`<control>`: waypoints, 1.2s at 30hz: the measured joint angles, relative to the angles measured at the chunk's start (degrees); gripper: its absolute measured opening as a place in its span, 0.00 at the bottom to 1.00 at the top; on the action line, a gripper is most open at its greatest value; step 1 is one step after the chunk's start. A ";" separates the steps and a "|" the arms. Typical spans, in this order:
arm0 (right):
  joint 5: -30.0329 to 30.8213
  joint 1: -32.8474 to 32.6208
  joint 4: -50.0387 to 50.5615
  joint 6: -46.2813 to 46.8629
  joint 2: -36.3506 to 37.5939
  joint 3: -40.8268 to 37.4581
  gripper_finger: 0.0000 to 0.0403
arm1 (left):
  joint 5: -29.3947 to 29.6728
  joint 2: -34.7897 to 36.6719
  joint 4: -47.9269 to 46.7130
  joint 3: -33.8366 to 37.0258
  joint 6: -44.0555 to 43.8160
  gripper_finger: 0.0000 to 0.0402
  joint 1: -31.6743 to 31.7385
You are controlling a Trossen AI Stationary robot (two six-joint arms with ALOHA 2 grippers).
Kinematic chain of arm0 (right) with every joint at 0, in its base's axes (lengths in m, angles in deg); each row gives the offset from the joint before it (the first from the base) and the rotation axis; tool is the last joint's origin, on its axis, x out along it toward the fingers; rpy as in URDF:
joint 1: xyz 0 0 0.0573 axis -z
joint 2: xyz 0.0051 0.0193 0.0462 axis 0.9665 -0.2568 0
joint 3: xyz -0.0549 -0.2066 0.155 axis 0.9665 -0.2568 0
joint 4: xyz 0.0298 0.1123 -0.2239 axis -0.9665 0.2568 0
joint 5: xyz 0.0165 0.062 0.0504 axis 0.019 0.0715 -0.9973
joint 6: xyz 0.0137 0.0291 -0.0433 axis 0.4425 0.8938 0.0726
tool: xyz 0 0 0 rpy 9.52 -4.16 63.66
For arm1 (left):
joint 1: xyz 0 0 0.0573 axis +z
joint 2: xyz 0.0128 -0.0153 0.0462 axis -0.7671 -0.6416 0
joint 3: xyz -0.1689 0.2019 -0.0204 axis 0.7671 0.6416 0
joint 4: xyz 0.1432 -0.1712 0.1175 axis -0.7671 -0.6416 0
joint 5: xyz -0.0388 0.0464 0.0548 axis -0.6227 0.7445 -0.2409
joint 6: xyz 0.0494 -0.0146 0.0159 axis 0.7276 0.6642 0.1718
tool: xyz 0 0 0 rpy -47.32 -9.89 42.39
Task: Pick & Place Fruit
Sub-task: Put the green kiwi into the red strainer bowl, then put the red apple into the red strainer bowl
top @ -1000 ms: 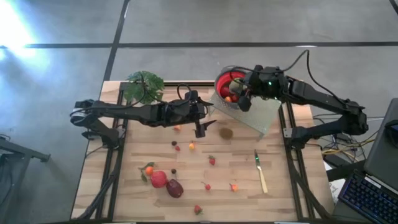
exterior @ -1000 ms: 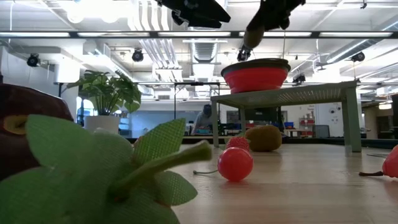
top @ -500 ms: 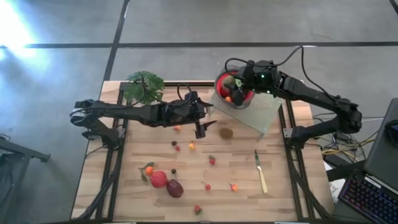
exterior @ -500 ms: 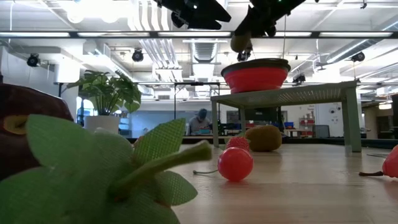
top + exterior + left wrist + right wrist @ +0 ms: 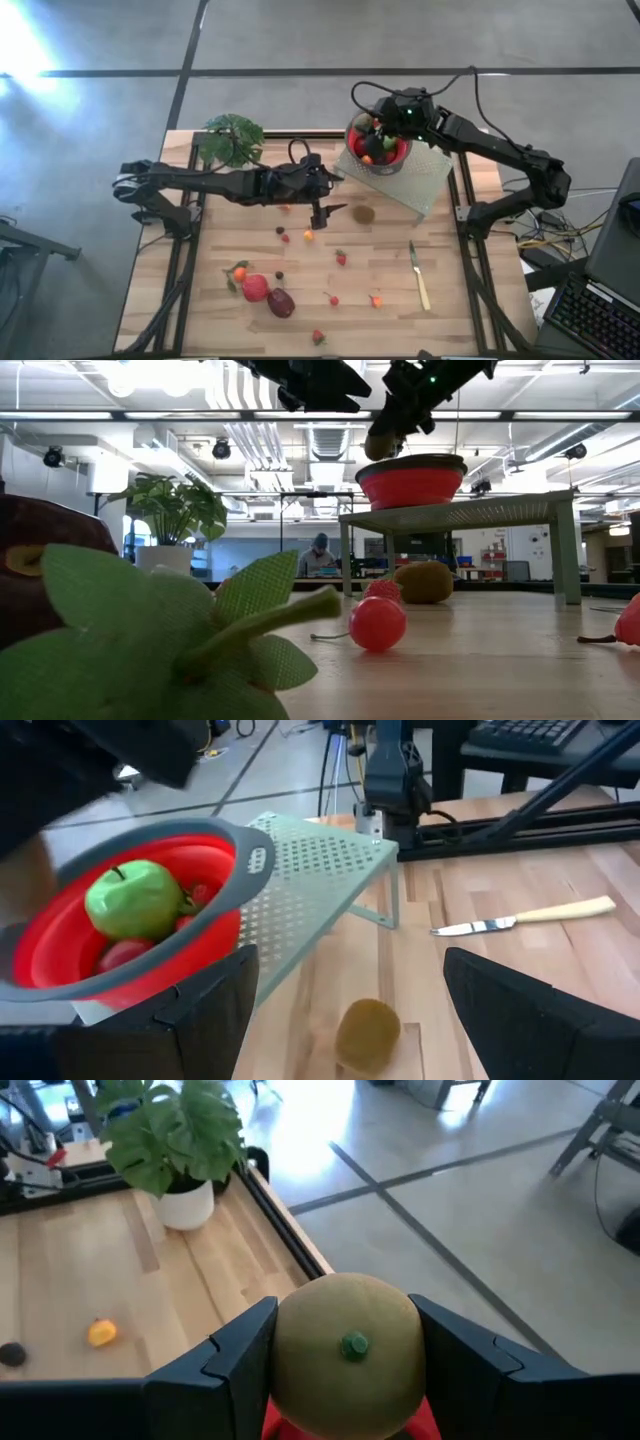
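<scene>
My right gripper (image 5: 374, 127) hangs over the red bowl (image 5: 392, 155) and is shut on a round yellow-green fruit (image 5: 345, 1352), which the low view shows just above the bowl's left rim (image 5: 380, 442). The grey-rimmed bowl (image 5: 238, 842) stands on a pale perforated stand (image 5: 425, 180) and holds a green apple (image 5: 133, 900) and other fruit. My left gripper (image 5: 319, 210) hovers open above the table's middle; a brown kiwi (image 5: 366, 1032) lies on the wood below and beyond it. A red apple (image 5: 255, 288), a maroon plum (image 5: 281, 302) and small strawberries lie toward the near edge. My right gripper pinches the round fruit between its two fingers, one finger (image 5: 225, 1365) on each opposite side (image 5: 290, 1350). The fingers slant down from the table's right side. The fruit is lifted clear above the bowl, its green stem spot (image 5: 353, 1344) facing the wrist camera.
A potted plant (image 5: 232, 138) stands at the far left corner. A pale-handled knife (image 5: 418, 275) lies near the right side. Small fruit pieces are scattered across the near half. Black rails run along both side edges.
My right gripper has carried the fruit toward the table's far left, from over the bowl's middle to over its far left rim, sinking slightly; it stays shut on the fruit.
</scene>
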 joint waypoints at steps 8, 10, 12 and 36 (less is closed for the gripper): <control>-0.93 0.53 8.74 0.24 -5.86 6.41 0.49 | 0.03 -0.07 -0.38 0.17 0.02 0.81 0.00; -0.87 0.80 12.01 0.24 -7.11 7.77 0.50 | 0.03 -0.07 -0.39 0.17 0.02 0.81 0.00; -0.84 1.35 14.69 0.47 -8.01 8.67 0.50 | 0.03 -0.07 -0.39 0.17 0.04 0.81 0.00; -1.04 5.73 18.05 1.57 -11.87 10.80 0.72 | 0.03 -0.05 0.33 0.17 0.31 0.81 0.00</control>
